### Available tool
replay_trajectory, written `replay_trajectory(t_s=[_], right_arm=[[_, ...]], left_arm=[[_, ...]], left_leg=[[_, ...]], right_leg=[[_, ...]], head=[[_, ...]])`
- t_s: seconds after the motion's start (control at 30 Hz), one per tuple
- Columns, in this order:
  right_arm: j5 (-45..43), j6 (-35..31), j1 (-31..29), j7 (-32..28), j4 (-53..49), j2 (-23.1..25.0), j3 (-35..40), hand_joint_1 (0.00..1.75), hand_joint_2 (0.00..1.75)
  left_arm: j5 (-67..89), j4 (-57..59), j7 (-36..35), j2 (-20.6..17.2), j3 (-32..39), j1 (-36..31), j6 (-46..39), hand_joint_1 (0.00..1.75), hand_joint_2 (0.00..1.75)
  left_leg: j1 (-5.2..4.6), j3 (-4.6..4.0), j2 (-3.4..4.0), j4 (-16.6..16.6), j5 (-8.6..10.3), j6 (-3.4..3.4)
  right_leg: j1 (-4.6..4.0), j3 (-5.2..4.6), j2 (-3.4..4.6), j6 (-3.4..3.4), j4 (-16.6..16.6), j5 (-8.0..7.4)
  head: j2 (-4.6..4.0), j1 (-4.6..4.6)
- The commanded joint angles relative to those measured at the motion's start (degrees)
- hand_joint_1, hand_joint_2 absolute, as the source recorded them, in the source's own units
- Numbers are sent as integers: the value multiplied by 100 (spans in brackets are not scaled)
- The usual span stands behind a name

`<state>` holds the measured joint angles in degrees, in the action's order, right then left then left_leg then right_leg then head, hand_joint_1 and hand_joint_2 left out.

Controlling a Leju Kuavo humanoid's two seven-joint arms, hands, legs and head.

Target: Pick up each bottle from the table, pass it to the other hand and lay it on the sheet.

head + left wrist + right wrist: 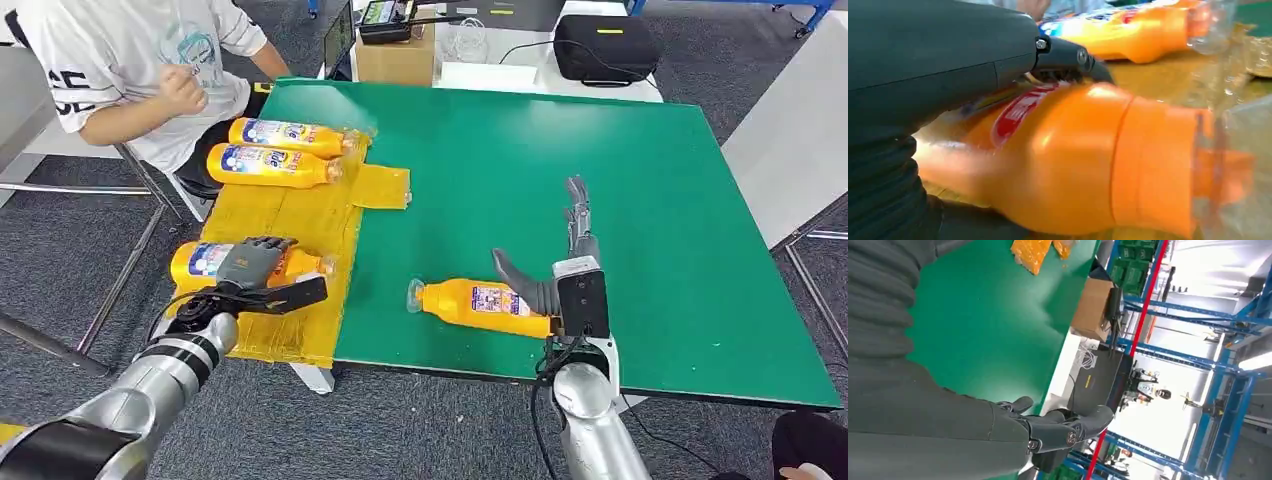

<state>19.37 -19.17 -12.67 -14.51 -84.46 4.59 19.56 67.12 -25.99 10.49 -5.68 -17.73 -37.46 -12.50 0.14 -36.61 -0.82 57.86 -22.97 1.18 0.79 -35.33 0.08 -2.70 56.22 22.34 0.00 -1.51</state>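
Lying near the table's front edge: one bottle, right robot hand beside it, fingers spread, holding nothing. Left robot hand is open around another bottle lying on the yellow sheet.

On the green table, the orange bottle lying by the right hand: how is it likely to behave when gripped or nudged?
The orange bottle lies on its side on the green table, so a nudge would probably roll it. Its glossy plastic looks rigid and possibly slippery. The right hand, fingers apart, is beside its base; the thicker labelled body likely offers a surer grip than the clear-capped neck.
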Motion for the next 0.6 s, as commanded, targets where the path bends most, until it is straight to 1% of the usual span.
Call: replay_trajectory(t_s=[0.03,0.07,0.1,0.13,0.17,0.2,0.27,0.33,0.37,0.4,0.47,0.5,0.53,0.6], right_arm=[[-55,79,-227,8,252,-150,-98,0,175],[-55,79,-227,8,252,-150,-98,0,175],[-62,92,-227,5,263,-165,-102,0,175],[-71,102,-236,14,300,-197,-101,0,175],[-85,115,-240,25,323,-221,-92,0,175],[-85,115,-234,25,333,-233,-100,0,175],[-85,115,-234,25,333,-233,-100,0,175],[-85,115,-234,25,333,-233,-100,0,175],[-97,132,-262,50,413,-253,-100,0,175],[-104,151,-275,65,474,-281,-98,0,175],[-108,190,-312,66,640,-326,-107,0,175],[-114,228,-345,91,730,-348,-93,0,175],[-93,267,-421,118,875,-368,-58,0,175],[-67,330,-560,153,1119,-377,-10,0,175]], left_arm=[[-82,645,143,-129,-434,-177,535,0,0],[-82,645,143,-129,-434,-177,535,0,0],[-170,623,204,-117,-385,-181,566,0,0],[-468,573,408,-101,-213,-162,694,0,0],[-630,527,535,-102,-131,-143,744,0,0],[-633,524,538,-110,-131,-144,746,0,0],[-633,524,538,-110,-131,-144,746,0,0],[-633,524,538,-110,-131,-144,746,0,0],[-1060,399,884,-97,122,-74,890,0,0],[-1311,279,1105,-105,232,-8,992,0,0],[-1906,-31,1592,-165,466,173,1343,0,0],[-2159,-184,1712,-190,558,255,1472,0,0],[-2454,-381,1882,-225,637,346,1601,0,0],[-2731,-576,1964,-261,719,419,1709,0,0]], left_leg=[[-3,32,21,-6,-11,-4],[0,49,29,-6,-18,-6],[-3,36,18,-7,-9,-3],[-1,50,26,-9,-15,-6],[-1,44,19,-7,-12,-5],[-2,34,13,-7,-7,-3],[-1,53,23,-8,-15,-5],[0,35,11,-5,-8,-3],[-1,28,3,-4,-5,-2],[-1,43,10,-5,-12,-3],[-2,33,10,-7,-6,-2],[0,49,22,-7,-14,-4],[-3,41,16,-9,-9,-3],[-1,46,24,-9,-11,-5]], right_leg=[[2,25,16,7,-3,6],[-2,40,21,11,-5,10],[2,29,13,6,-4,6],[-1,42,18,10,-8,8],[-1,38,12,9,-6,7],[1,28,9,6,-5,4],[-2,44,15,11,-8,9],[-2,31,6,6,-5,5],[0,24,3,5,-3,4],[0,38,7,8,-5,9],[2,29,10,5,-5,2],[-1,43,19,9,-8,6],[2,35,15,6,-6,4],[-1,39,22,9,-8,3]], head=[[0,-2],[0,-2],[0,-4],[0,-2],[0,-2],[0,-2],[0,-7],[-2,-2],[0,-2],[0,-2],[0,-2],[0,-2],[0,-2],[0,-2]])
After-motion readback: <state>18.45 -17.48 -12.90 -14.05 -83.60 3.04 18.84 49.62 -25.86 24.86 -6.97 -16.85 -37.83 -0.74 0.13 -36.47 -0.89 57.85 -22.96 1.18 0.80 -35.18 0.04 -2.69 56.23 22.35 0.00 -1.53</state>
